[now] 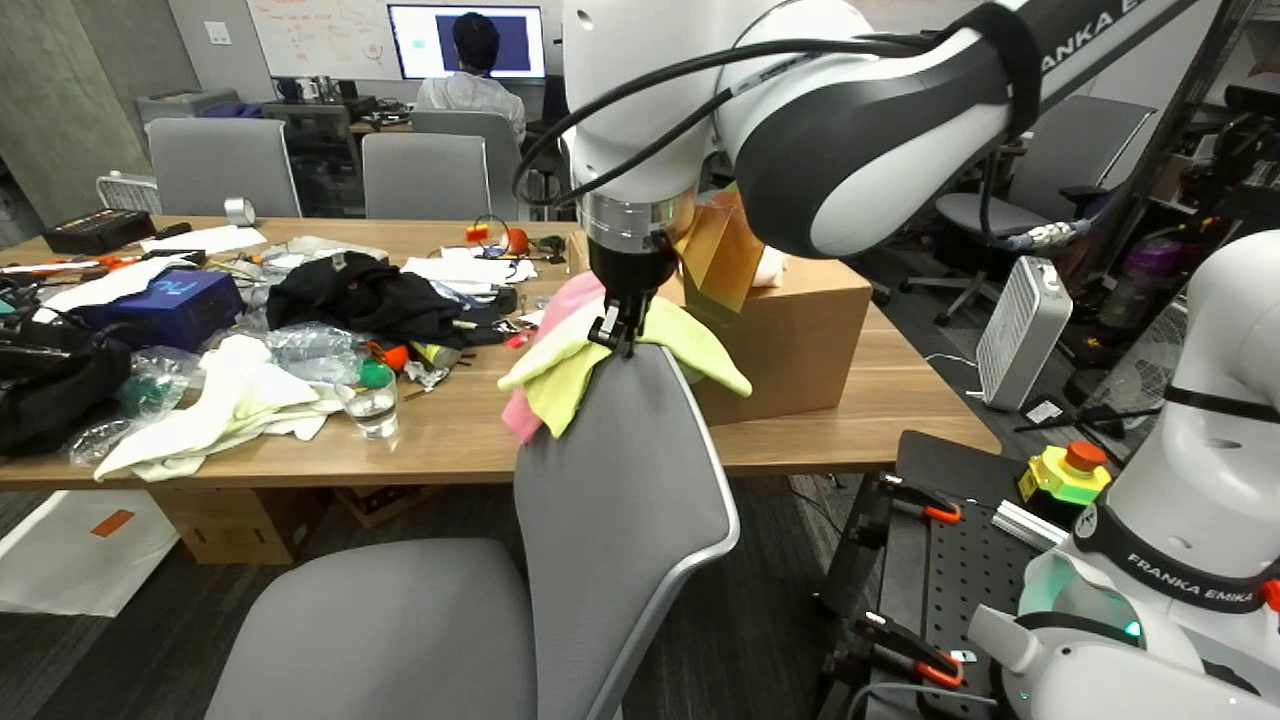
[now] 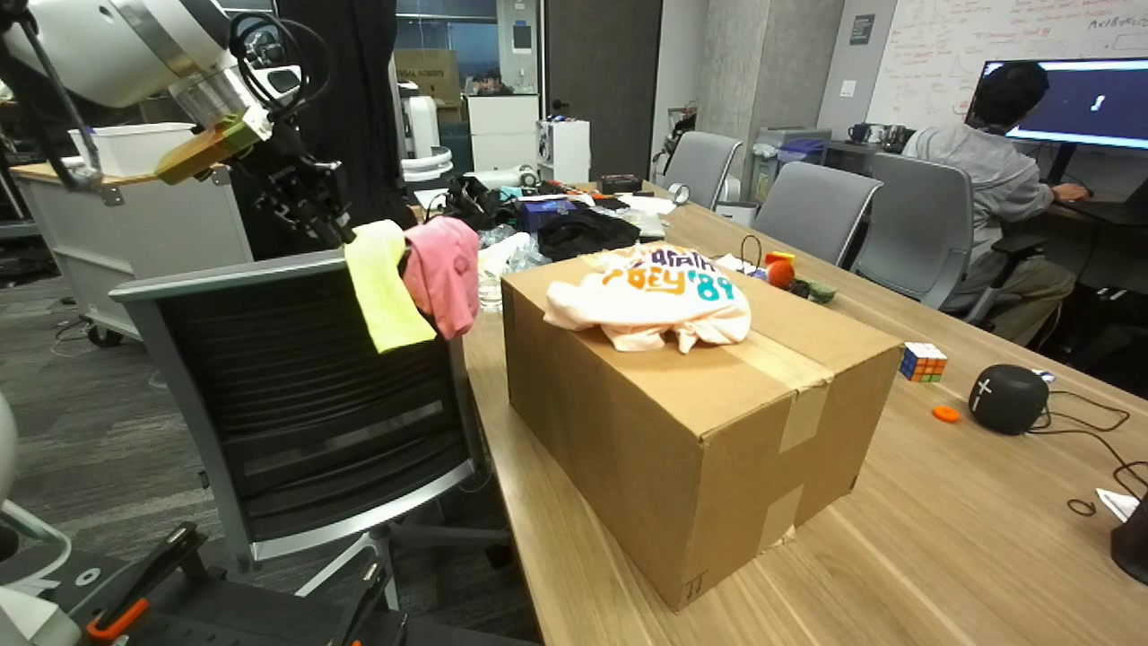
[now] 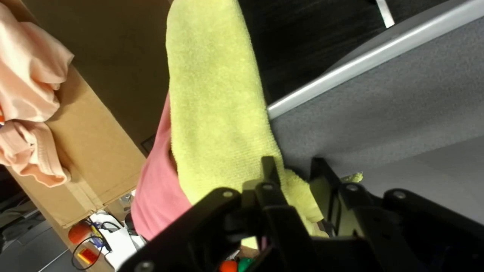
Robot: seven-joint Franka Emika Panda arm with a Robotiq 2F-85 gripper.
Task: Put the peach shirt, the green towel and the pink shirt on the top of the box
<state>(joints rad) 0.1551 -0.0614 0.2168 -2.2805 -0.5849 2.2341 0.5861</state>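
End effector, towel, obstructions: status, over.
End effector: jaws parted, green towel between them, grip unconfirmed. Towel draped over chair back; peach shirt already on box. Possible snags: chair back right alongside, pink shirt partly under towel.

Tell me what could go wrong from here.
The claw may snag the chair back along with the green towel, since it sits right at the top edge. The pink shirt could get dragged along, hanging right beside the towel. Landing the towel might push the peach shirt off the box: it lies close to an edge.
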